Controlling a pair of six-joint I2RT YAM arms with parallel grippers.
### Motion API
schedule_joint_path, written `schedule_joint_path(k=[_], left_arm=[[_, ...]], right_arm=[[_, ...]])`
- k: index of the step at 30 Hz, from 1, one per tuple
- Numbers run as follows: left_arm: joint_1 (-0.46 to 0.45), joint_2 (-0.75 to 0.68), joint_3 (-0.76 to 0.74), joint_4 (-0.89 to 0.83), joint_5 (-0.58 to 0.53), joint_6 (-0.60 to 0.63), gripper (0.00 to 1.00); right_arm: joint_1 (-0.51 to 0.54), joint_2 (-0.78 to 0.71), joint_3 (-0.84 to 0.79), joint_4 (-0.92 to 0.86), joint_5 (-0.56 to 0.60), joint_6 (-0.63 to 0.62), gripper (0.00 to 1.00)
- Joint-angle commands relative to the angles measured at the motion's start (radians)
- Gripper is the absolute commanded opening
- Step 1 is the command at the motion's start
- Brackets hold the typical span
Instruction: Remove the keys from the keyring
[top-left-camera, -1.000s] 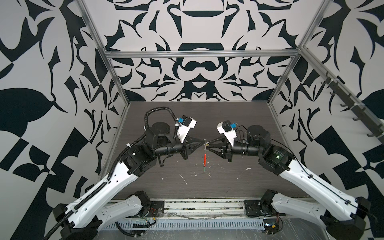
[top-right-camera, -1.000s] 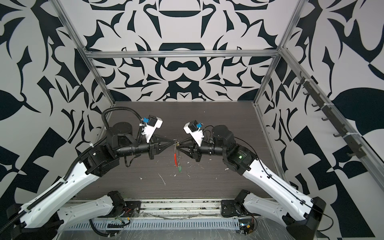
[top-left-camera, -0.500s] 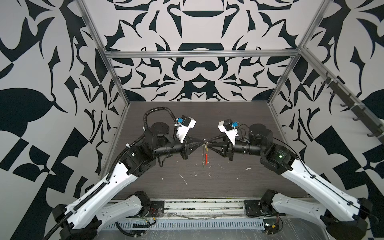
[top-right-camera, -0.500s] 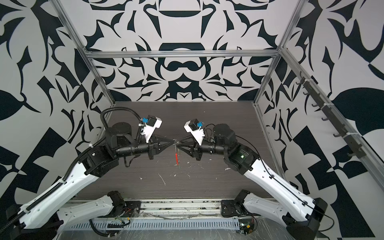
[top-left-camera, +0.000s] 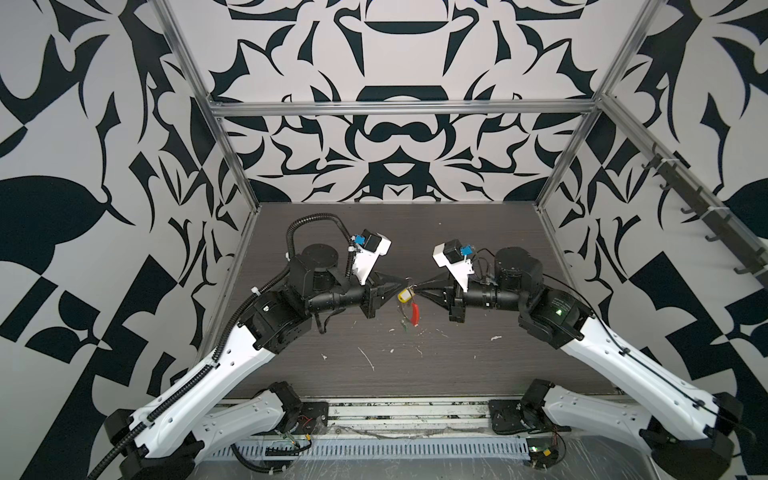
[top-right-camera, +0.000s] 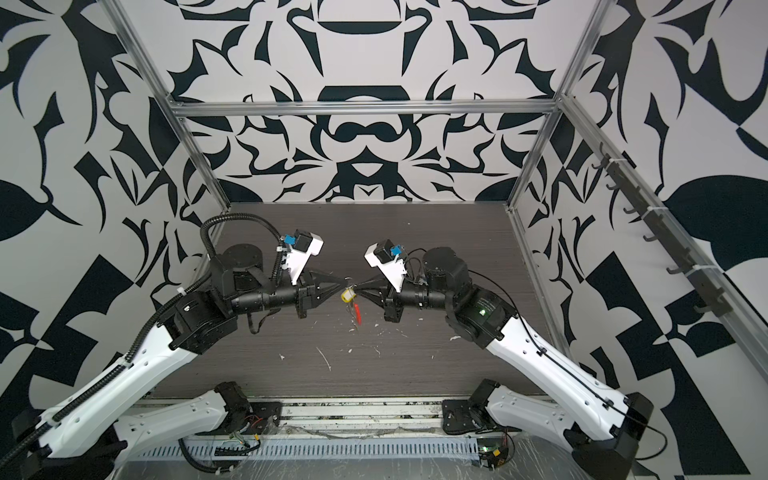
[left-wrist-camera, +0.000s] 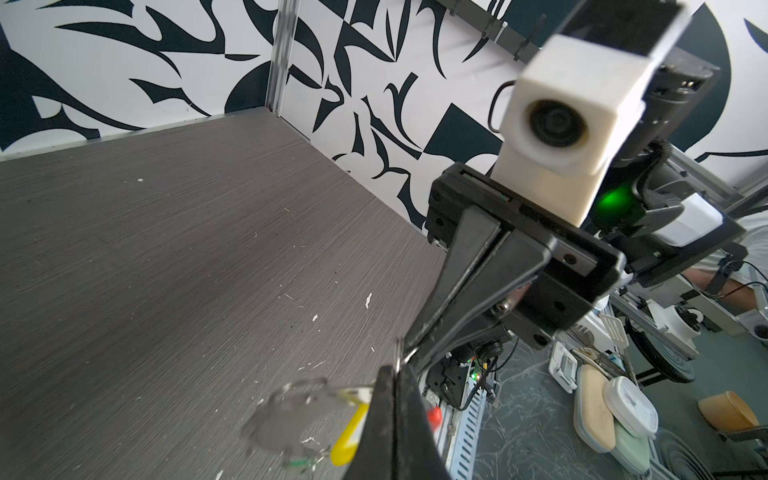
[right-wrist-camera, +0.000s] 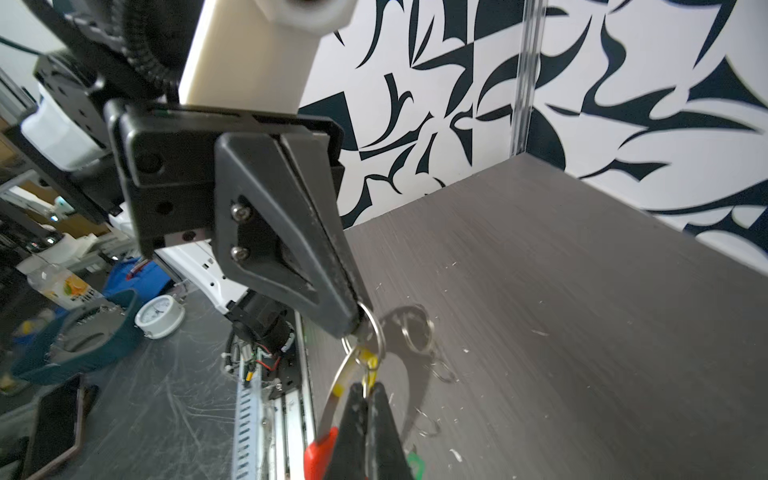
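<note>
The keyring (top-left-camera: 414, 312) hangs above the table between both grippers in both top views, its red arc (top-right-camera: 357, 311) lowest. My left gripper (top-left-camera: 402, 286) is shut on the ring's thin metal top (right-wrist-camera: 372, 330). My right gripper (right-wrist-camera: 365, 388) is shut on the yellow key (top-left-camera: 405, 295) at its small metal loop, with its tips meeting the left gripper's. The yellow key (left-wrist-camera: 348, 436) hangs beside the left fingers (left-wrist-camera: 384, 415). The green key (right-wrist-camera: 415, 462) dangles lower, near the red arc (right-wrist-camera: 319, 453). The grey band (right-wrist-camera: 337, 386) runs from the top of the ring down to the red part.
White scraps (top-left-camera: 368, 358) and flecks (top-left-camera: 495, 338) litter the dark table (top-left-camera: 478, 249). Small wire rings (right-wrist-camera: 442, 372) hang as part of the keyring. Patterned walls enclose three sides, and a metal rail (top-left-camera: 399, 407) runs along the front edge.
My right gripper has shut, its partly open jaws closing on the yellow key. The left gripper has kept its hold and both arms have barely shifted.
</note>
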Motion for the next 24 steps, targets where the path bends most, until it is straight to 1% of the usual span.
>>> schedule_joint_path(k=[1, 3, 6, 8, 11, 13, 21, 24], left_arm=[[0.002, -0.018, -0.014, 0.042, -0.016, -0.017, 0.00], [0.002, -0.019, -0.014, 0.052, -0.040, -0.035, 0.00], [0.001, -0.024, -0.030, 0.090, -0.085, -0.072, 0.00], [0.002, -0.024, -0.039, 0.112, -0.110, -0.101, 0.00], [0.000, -0.029, -0.059, 0.152, -0.138, -0.144, 0.00], [0.000, -0.040, -0.087, 0.200, -0.152, -0.173, 0.00], [-0.001, -0.054, -0.133, 0.259, -0.165, -0.197, 0.00], [-0.001, -0.071, -0.145, 0.263, -0.192, -0.189, 0.00]], right_arm=[[0.007, -0.007, 0.039, 0.025, 0.005, -0.003, 0.00], [0.016, -0.008, 0.041, 0.027, 0.034, -0.004, 0.00], [0.055, -0.001, 0.044, 0.016, 0.130, -0.022, 0.00], [0.095, 0.006, 0.043, 0.014, 0.204, -0.039, 0.00], [0.186, 0.017, 0.034, 0.038, 0.349, -0.070, 0.00], [0.230, 0.021, 0.022, 0.074, 0.407, -0.080, 0.00], [0.304, 0.032, -0.051, 0.241, 0.519, -0.078, 0.00], [0.304, 0.026, -0.056, 0.237, 0.486, -0.088, 0.00]])
